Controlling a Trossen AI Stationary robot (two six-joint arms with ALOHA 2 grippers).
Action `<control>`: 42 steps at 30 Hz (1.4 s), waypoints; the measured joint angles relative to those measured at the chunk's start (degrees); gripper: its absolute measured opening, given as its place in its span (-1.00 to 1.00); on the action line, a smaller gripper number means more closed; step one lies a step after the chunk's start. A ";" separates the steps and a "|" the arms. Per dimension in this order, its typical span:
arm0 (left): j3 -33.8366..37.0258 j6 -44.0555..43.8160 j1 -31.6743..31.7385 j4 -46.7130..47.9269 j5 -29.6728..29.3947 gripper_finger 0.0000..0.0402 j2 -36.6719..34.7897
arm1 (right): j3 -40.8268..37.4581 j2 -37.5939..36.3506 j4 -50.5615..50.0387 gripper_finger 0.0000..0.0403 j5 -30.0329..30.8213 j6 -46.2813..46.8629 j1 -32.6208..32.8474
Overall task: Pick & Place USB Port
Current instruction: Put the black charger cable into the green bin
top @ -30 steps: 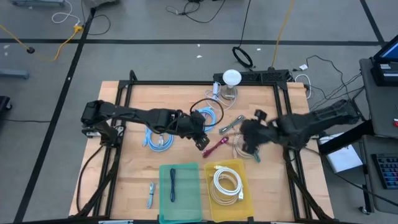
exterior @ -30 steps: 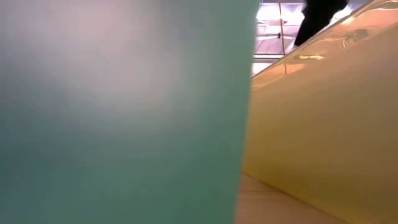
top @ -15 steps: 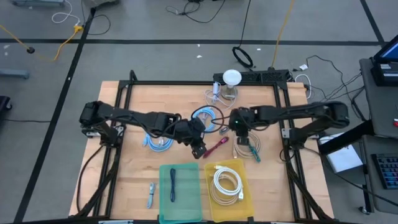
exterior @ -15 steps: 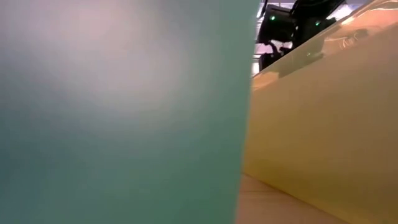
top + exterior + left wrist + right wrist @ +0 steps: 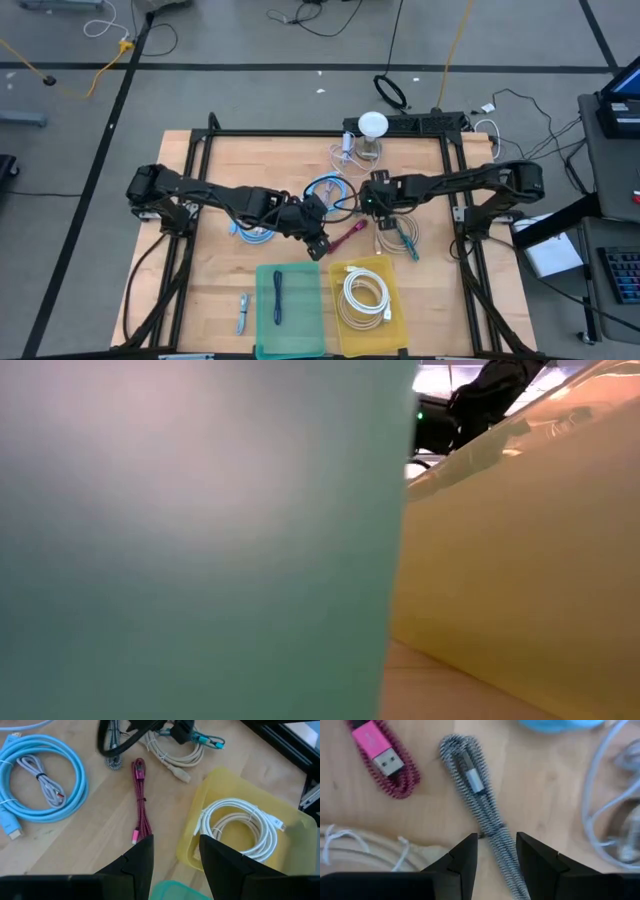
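My yellow tray (image 5: 393,318) holding a white cable coil (image 5: 365,293), green tray (image 5: 300,325) a dark cable (image 5: 277,296), right hand (image 5: 374,203) now released over the black-and-white braided cable (image 5: 480,805) on the table (image 5: 214,270), left hand (image 5: 318,241) released, eased back near the magenta cable (image 5: 350,234).

Right gripper (image 5: 372,200) swings in from the right, now over the striped cable (image 5: 482,810); left gripper (image 5: 318,243) eases nearer.
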State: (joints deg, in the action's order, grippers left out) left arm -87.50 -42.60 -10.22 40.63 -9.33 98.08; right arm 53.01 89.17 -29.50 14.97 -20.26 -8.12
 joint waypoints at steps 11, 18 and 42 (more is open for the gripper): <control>0.00 0.35 -0.07 2.74 -0.08 -0.20 0.00 | 0.07 3.05 3.52 -0.35 -0.19 -0.04 -2.17; 0.00 0.23 -0.71 3.03 0.31 -0.20 0.00 | 0.29 6.98 4.52 -0.35 -2.08 2.76 -3.92; 0.00 -1.46 -2.92 2.96 -4.03 -0.20 -1.50 | 2.83 4.05 -4.17 -1.00 -10.77 20.36 -4.86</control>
State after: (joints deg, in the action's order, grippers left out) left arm -87.50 -44.06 -13.13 43.60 -13.36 96.59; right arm 55.84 93.22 -33.67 4.19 0.09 -12.98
